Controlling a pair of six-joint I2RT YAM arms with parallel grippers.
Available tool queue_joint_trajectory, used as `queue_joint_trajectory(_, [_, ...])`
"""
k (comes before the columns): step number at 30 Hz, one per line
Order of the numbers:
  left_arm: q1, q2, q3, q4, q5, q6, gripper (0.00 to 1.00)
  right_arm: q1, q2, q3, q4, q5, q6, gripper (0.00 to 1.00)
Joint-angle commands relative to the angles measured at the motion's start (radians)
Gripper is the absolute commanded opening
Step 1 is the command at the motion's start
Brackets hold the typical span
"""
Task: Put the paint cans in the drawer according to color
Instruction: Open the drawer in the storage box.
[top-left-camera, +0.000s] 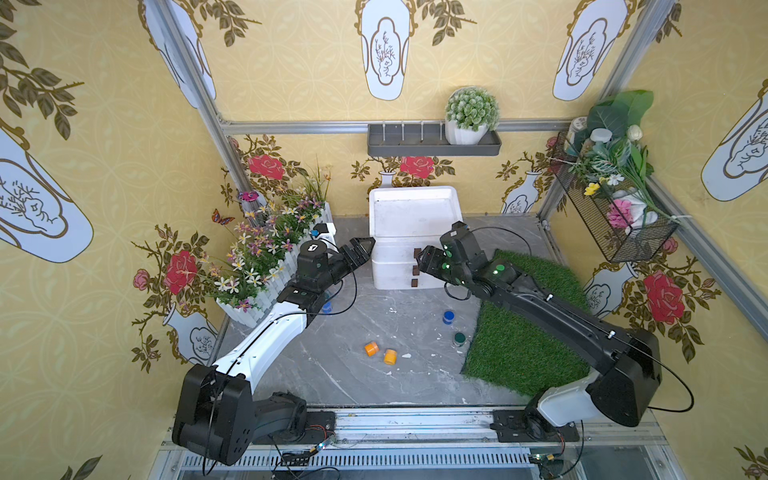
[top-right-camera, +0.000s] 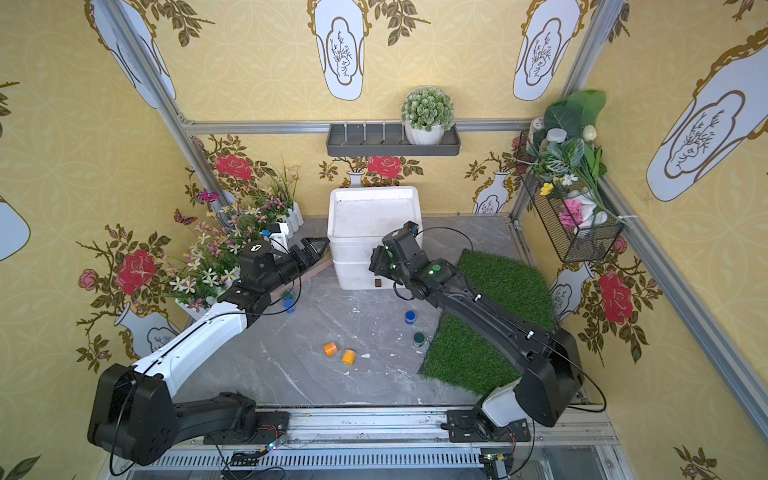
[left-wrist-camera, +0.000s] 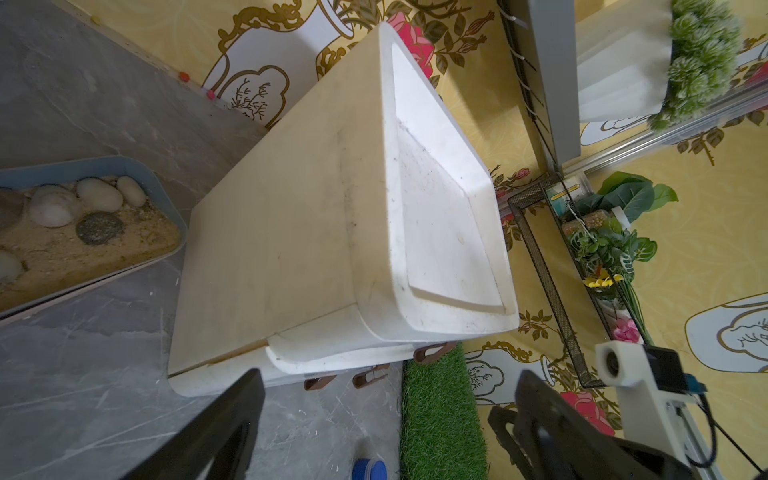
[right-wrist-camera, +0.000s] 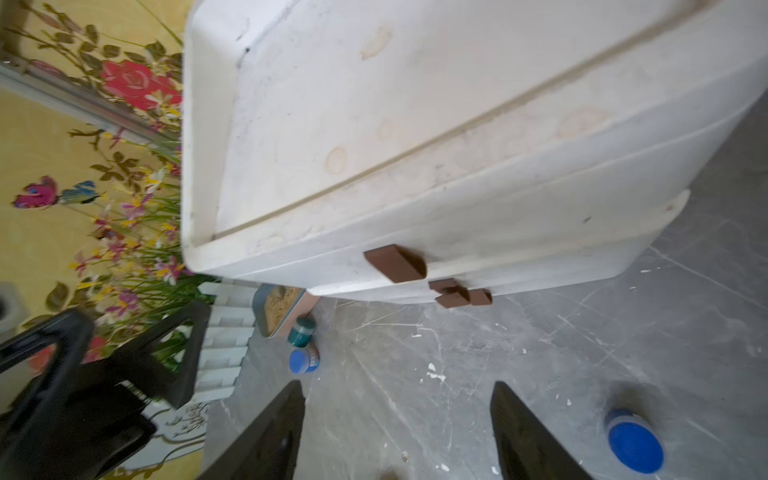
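In both top views your left pincer (top-left-camera: 365, 246) hangs at the upper left corner of the white drawer unit (top-left-camera: 409, 216), jaws spread wide and carrying nothing. Your right pincer (top-left-camera: 420, 261) sits at the unit's front, just beside the top brown handle (top-left-camera: 417, 252). From up here you cannot tell whether it touches. All six paint cans stand out on the grey worktop (top-left-camera: 353, 386). An orange can (top-left-camera: 371, 348) and a second orange can (top-left-camera: 390, 356) sit close together toward the near edge. A blue can (top-left-camera: 448, 317) and a green can (top-left-camera: 459, 338) stand just beside the grass mat (top-left-camera: 528, 332). A second blue can (top-right-camera: 288, 306) and a second green can (top-right-camera: 288, 296) are partly hidden by the left arm.

In the left wrist view, the left pincer's fingers (left-wrist-camera: 232, 415) stand well apart with nothing held between them. The drawer unit's corner lies just ahead, untouched. A tray of sand and pebbles (left-wrist-camera: 104, 160) rests beside the unit.

In the right wrist view, the right pincer's fingers (right-wrist-camera: 274, 428) are parted and grasp nothing, and the brown handle lies ahead, apart from the tips. The blue can sits near one finger, outside the gap.
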Motion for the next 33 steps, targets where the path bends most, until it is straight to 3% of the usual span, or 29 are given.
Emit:
queue_joint_trajectory(1, [0.005, -0.018, -0.022, 0.031, 0.006, -0.007, 0.96, -0.006, 0.081, 0.094, -0.029, 0.02, -0.029, 0.61])
queue_joint_trajectory(9, [0.026, -0.05, -0.055, 0.035, 0.006, -0.008, 0.97, -0.017, 0.214, 0.243, -0.089, -0.024, -0.109, 0.43])
queue_joint_trajectory(27, [0.048, -0.058, -0.071, 0.058, 0.021, -0.013, 0.97, -0.024, 0.366, 0.449, -0.252, 0.059, -0.194, 0.4])
queue_joint_trajectory(33, [0.051, -0.067, -0.074, 0.057, 0.023, -0.013, 0.97, -0.027, 0.39, 0.483, -0.262, 0.082, -0.194, 0.31])
